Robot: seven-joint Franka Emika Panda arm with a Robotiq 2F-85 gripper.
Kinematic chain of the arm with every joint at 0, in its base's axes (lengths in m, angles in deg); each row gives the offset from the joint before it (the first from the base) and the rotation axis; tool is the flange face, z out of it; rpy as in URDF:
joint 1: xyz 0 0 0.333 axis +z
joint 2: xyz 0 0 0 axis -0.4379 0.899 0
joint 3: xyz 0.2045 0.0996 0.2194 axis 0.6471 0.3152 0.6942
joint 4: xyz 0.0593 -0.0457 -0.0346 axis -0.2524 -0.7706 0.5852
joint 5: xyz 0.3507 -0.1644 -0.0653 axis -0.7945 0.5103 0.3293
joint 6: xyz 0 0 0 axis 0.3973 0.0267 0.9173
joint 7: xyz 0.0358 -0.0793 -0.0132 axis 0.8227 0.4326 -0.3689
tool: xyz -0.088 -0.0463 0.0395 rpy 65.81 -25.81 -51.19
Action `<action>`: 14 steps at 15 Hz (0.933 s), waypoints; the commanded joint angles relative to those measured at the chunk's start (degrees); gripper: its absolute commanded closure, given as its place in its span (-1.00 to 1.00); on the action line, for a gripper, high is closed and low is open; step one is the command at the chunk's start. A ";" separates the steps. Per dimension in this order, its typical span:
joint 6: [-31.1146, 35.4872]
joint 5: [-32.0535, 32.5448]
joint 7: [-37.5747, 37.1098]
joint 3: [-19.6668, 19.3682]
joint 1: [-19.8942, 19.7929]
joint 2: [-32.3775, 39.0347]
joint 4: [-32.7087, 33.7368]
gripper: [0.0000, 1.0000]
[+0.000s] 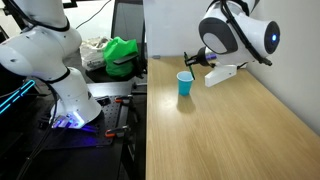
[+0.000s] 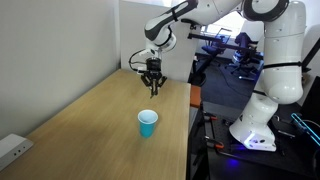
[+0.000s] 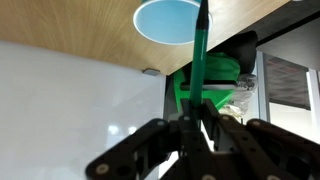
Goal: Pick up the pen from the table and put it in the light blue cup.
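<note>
Pen (image 3: 199, 60) up in the air, pinched tight between the fingers of the gripper (image 3: 200, 128) and pointing down at the table (image 2: 90, 120)! Light blue cup (image 2: 148, 122) stands upright on the wood, near the gripper and just below it in both exterior views.

Robotics lab, white robot arm (image 2: 272, 70), background machinery (image 2: 235, 50), wooden table (image 2: 90, 120).

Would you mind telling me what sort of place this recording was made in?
Most likely a robotics lab: a white robot arm stands beside the wooden table, loose cables run around its base, and cluttered equipment fills the background.
</note>
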 commanded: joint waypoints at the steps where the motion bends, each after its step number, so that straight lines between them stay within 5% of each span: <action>1: -4.11 -0.72 0.69 -1.67 1.83 0.91 2.24 0.92; 14: -11.22 -0.59 0.69 -0.73 4.55 7.11 8.63 0.92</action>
